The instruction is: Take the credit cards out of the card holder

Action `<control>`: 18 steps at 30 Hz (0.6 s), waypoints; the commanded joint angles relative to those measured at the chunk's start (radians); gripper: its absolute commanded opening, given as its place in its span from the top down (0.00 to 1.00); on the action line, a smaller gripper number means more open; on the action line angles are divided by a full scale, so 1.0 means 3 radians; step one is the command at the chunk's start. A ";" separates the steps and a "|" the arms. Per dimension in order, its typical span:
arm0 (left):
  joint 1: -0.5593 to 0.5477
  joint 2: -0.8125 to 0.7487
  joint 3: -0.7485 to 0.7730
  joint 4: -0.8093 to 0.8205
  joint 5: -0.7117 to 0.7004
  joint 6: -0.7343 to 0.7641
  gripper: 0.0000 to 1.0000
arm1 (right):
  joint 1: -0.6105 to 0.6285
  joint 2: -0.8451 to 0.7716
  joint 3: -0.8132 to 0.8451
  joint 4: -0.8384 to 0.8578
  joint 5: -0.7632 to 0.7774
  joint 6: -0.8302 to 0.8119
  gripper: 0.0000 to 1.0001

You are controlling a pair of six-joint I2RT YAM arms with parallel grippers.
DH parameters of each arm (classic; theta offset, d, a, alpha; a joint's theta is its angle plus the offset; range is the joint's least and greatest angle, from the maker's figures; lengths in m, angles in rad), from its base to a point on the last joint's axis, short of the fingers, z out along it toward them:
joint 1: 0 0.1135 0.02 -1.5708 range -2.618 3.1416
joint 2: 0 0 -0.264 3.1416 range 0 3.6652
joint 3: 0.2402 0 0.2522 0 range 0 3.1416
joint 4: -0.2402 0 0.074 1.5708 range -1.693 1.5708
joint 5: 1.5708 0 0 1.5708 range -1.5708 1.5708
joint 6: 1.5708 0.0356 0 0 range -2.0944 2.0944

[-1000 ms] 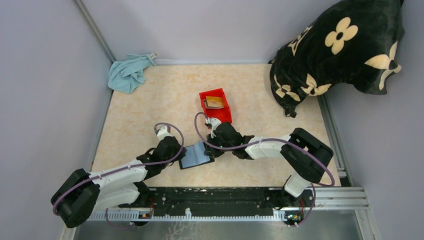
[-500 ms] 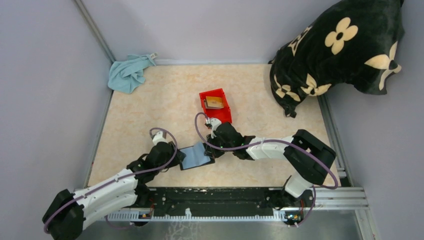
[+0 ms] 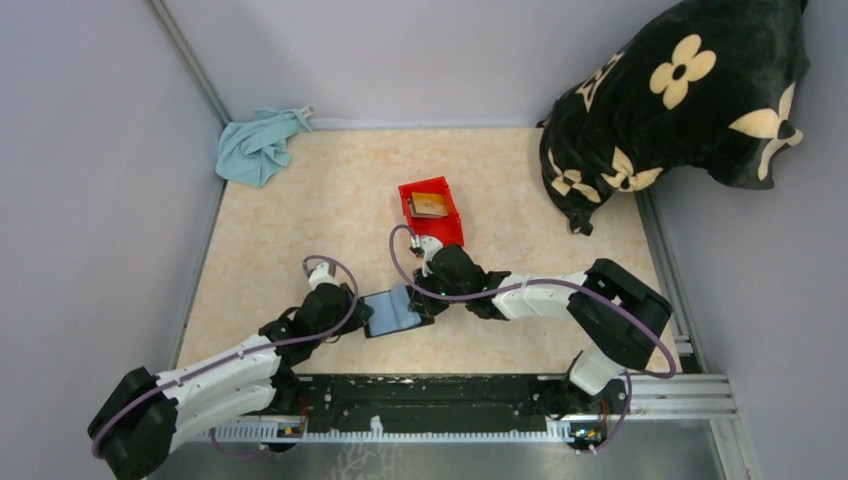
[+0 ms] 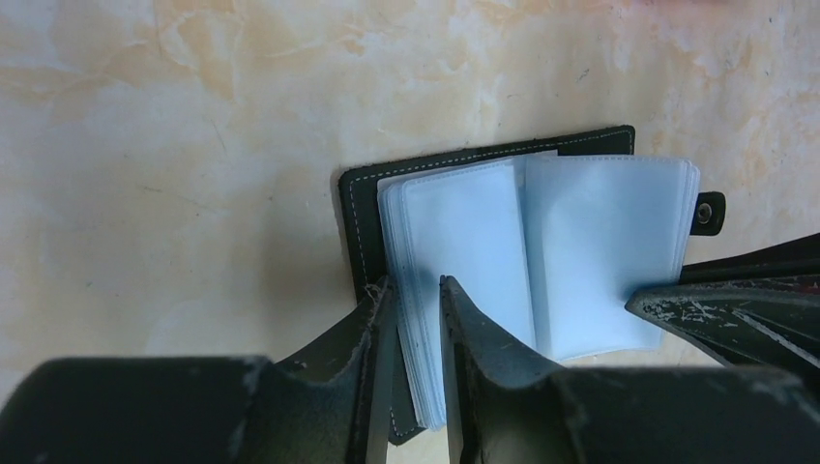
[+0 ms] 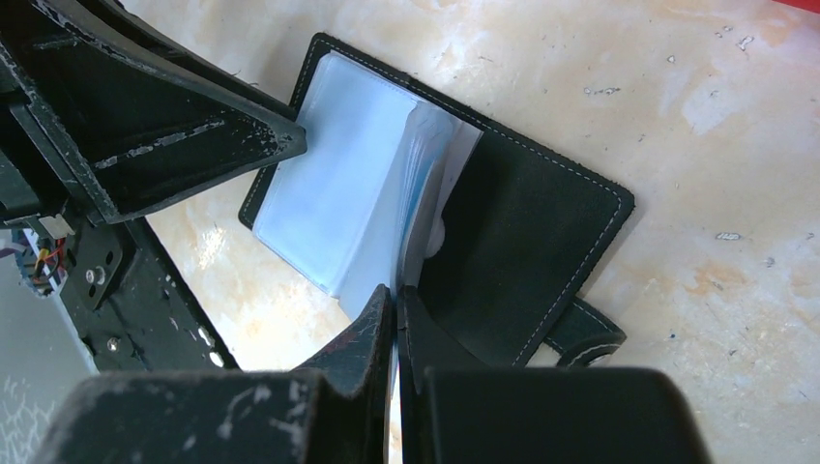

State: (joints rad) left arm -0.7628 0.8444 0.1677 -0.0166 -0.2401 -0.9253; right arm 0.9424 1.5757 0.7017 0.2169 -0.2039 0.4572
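Note:
The card holder (image 3: 392,312) lies open on the table, black cover down and pale blue sleeves (image 4: 464,232) fanned upward. My left gripper (image 4: 416,285) is at its left edge, jaws closed in on the stack of sleeve edges. Its place in the top view is (image 3: 362,315). From the other side, my right gripper (image 5: 397,290) is shut on a thin sleeve beside the black flap (image 5: 522,242). No credit cards show inside the sleeves. A tan credit card (image 3: 430,205) lies in the red bin (image 3: 446,226).
A light blue cloth (image 3: 258,146) is bunched in the back left corner. A black flowered cushion (image 3: 680,100) fills the back right. Grey walls (image 3: 100,180) close in the table, and the metal rail (image 3: 450,395) with the arm bases runs along the near edge.
My left gripper let go, drew back a little, then came in again on the sleeve stack. The left arm's elbow dropped lower left. The right arm stayed put.

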 commanded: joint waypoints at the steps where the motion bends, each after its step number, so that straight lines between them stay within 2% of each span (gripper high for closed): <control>1: -0.0014 0.0159 -0.0089 0.0150 0.0329 -0.0034 0.71 | 0.0032 -0.0003 0.0070 0.0182 -0.0035 0.0019 1.00; 11: -0.0014 0.0131 0.0050 0.0369 0.0451 0.0018 0.70 | 0.0029 0.0069 0.0049 0.0235 -0.0068 0.0039 1.00; 18: -0.0014 0.0342 0.0112 0.0600 0.0534 0.0015 0.69 | 0.0032 0.0062 0.0012 0.0260 -0.0072 0.0067 1.00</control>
State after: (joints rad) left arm -0.7612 0.9138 0.1688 0.0921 -0.1356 -0.9234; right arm 0.9424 1.5944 0.7010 0.2359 -0.2146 0.4656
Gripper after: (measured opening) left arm 0.301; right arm 0.011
